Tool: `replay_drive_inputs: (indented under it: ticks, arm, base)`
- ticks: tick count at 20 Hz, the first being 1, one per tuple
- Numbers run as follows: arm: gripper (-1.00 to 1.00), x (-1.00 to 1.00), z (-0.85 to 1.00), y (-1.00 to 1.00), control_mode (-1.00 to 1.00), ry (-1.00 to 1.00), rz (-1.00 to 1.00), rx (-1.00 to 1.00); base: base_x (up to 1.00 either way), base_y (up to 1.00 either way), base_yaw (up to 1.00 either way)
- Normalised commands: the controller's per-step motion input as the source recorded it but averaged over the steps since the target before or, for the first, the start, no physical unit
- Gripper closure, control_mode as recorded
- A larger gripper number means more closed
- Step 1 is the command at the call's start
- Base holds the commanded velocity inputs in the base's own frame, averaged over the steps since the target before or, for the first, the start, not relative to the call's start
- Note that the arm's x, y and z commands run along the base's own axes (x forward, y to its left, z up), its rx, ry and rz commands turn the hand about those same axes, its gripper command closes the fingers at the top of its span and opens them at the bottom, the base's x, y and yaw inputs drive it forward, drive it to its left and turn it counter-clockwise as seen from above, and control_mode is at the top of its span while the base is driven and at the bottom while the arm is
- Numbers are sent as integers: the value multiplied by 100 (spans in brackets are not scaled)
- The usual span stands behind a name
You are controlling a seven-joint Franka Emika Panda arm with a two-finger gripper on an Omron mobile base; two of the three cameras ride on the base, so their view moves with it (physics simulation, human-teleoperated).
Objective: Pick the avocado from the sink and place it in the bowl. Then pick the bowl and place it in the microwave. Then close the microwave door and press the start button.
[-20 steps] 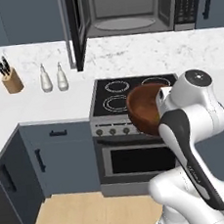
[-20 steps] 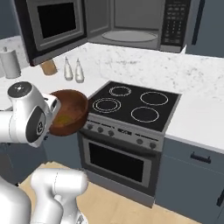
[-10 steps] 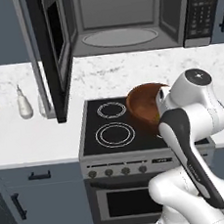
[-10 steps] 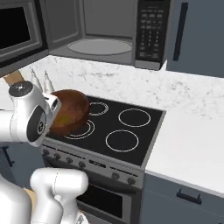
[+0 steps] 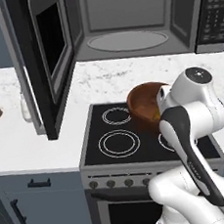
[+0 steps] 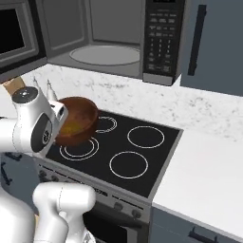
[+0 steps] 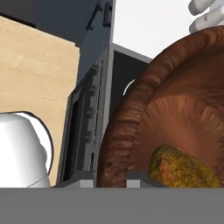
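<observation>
Microwave (image 5: 123, 21) hangs above the stove (image 5: 136, 136), its cavity and glass turntable (image 6: 105, 54) exposed and its door (image 5: 48, 57) swung wide to the left. Below it the bowl (image 5: 145, 105) is carried tilted over the stove's 4 burners, the avocado (image 7: 181, 170) lying inside near the rim. Smallest, the gripper (image 7: 111, 179) stands narrow, its 2 fingers (image 7: 85, 179) pinching the bowl's rim.

The white arm holds the reddish-brown bowl (image 5: 146, 105) above the stove (image 5: 137, 140), below the microwave (image 5: 123, 24) whose door (image 5: 48, 57) stands open.
</observation>
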Motion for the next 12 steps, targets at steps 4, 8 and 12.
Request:
replay_drive_inputs:
  ticks: [4,8,12]
  arm:
    - [100,0,0,0,100,0,0,0]
    - [100,0,0,0,100,0,0,0]
    - [100,0,0,0,100,0,0,0]
  base:
    - [3,0,38]
    - [18,0,39]
    - [33,-1,27]
